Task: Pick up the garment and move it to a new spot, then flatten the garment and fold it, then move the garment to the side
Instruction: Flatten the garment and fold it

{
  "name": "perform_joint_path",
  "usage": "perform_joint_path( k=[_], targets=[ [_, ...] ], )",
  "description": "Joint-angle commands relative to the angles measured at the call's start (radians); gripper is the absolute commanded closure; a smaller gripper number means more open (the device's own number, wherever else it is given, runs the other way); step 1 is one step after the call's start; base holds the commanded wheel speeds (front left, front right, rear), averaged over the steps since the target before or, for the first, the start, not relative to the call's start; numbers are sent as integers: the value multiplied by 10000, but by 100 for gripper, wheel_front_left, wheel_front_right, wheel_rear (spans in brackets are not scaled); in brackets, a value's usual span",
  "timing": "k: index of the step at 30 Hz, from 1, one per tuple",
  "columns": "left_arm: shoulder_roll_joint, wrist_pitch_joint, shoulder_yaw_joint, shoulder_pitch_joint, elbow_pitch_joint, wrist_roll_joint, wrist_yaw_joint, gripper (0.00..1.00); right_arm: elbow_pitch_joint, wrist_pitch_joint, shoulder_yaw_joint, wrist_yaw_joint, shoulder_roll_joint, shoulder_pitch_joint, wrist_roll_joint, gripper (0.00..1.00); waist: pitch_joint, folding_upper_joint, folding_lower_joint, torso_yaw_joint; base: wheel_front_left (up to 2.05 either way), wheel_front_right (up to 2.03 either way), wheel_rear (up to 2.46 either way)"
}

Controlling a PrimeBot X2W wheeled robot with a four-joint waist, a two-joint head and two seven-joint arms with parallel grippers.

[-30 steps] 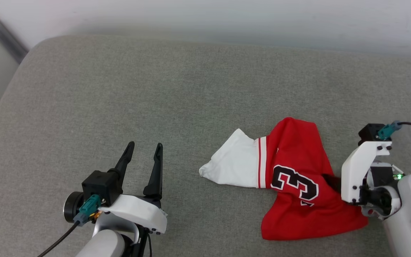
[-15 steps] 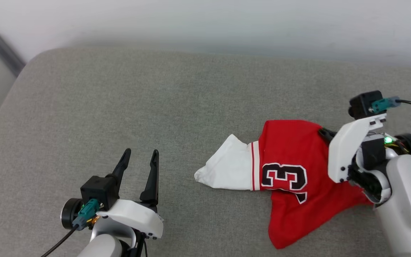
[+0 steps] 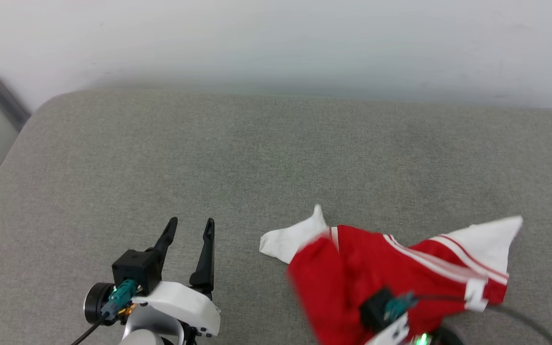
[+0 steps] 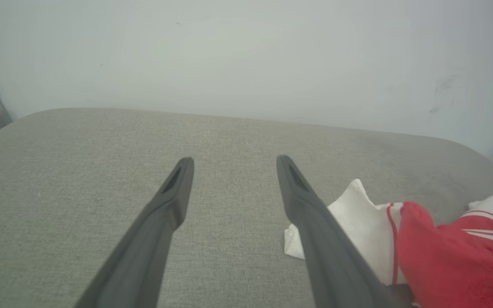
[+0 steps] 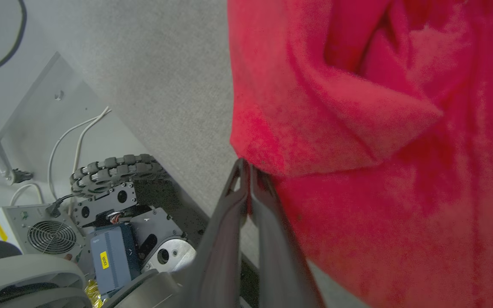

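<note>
the head view had tipped, so the grey cushion (image 3: 161, 153) sat lower in the picture, while the left gripper (image 3: 192, 223) kept its place at the lower left, its fingers wide apart and holding nothing. to its right the garment (image 3: 352, 268) had swung round on the cushion: the number that faced up before was gone from sight, and a second white sleeve (image 3: 491, 244) with striped trim now reached out to the right. the right gripper (image 5: 246, 167) had dropped to the bottom edge, its fingers pressed together on a fold of red cloth. i judged turning over and spreading out the garment where it lay was under way. the cloth was blurred and hid the right fingers in the head view, and how much of it rested on the cushion i could not tell.
</note>
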Motion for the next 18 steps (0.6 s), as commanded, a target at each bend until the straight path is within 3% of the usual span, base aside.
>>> perform_joint_path(
  k=[1, 3, 4, 5, 6, 18],
  targets=[
    [29, 11, -23, 127, -40, -28, 34, 0, -34, 114, 158, -1, 123, 485, 121, 100, -47, 0, 0, 16, 0, 0, 0],
    [53, 34, -32, 172, -45, -51, 58, 0, 67, 160, 292, -1, 232, 1118, 203, 100, -96, 0, 0, 26, 0, 0, 0],
    [62, 39, -25, 173, -45, -50, 57, 0, 158, 99, 289, -1, 327, 1371, 217, 88, -112, 0, 0, 24, 0, 0, 0],
    [68, 37, -15, 181, -51, -56, 71, 0, 237, -22, 244, -1, 317, 1498, 49, 59, -130, 0, 0, 19, 0, 0, 0],
    [77, 45, -15, 203, -65, -67, 89, 0, 308, -182, 145, -1, 377, 1623, -2, 2, -141, 0, 0, 17, 0, 0, 0],
    [313, 141, 85, 518, -133, -138, 302, 0, -666, -4302, -1328, -1, 1016, 1455, -680, 0, -519, 0, 0, -121, 0, 0, 0]
  ],
)
